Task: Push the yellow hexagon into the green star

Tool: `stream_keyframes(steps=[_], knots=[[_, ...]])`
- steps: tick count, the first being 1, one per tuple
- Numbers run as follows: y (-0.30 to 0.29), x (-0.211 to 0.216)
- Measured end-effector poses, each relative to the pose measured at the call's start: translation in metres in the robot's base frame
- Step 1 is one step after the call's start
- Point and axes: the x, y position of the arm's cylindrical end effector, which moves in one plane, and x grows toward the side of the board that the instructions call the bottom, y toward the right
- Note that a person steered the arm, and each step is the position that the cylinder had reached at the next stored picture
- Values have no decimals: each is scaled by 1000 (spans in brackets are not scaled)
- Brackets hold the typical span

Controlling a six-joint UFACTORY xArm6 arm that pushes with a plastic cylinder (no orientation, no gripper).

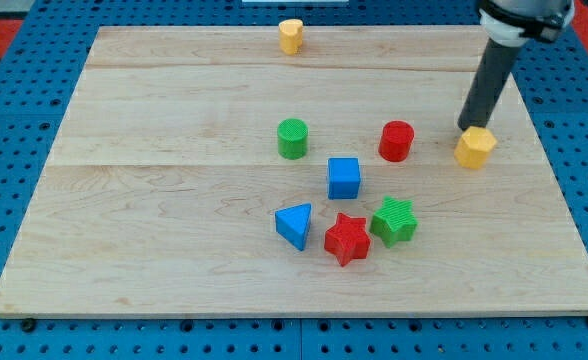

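Camera view: wooden board [174,230] on a blue pegboard surface [14,120]. Yellow hexagon [475,147] sits toward the view's right, near the board's right edge but not at it. Green star [394,221] lies down-left of it, well apart — bare wood between them. Red star [347,239] touches the green star's left side; blue triangle [294,225] just left of that. Blue cube [344,178] above the red star, red cylinder [396,141] between cube and hexagon, green cylinder [292,138] further left. A second yellow block [291,36] sits at the top edge, shape unclear. Left half and bottom strip of the board are open.

Rod comes down from the top right, slightly tilted; my tip [467,127] rests at the hexagon's upper-left rim, touching or nearly so — no jaws, nothing gripped.
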Motion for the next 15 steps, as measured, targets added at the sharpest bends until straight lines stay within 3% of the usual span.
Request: stream_keyframes(steps=[1, 3, 5, 9, 12, 15], knots=[[1, 32], [59, 41], [44, 69], [20, 26], [-11, 70], [11, 118]])
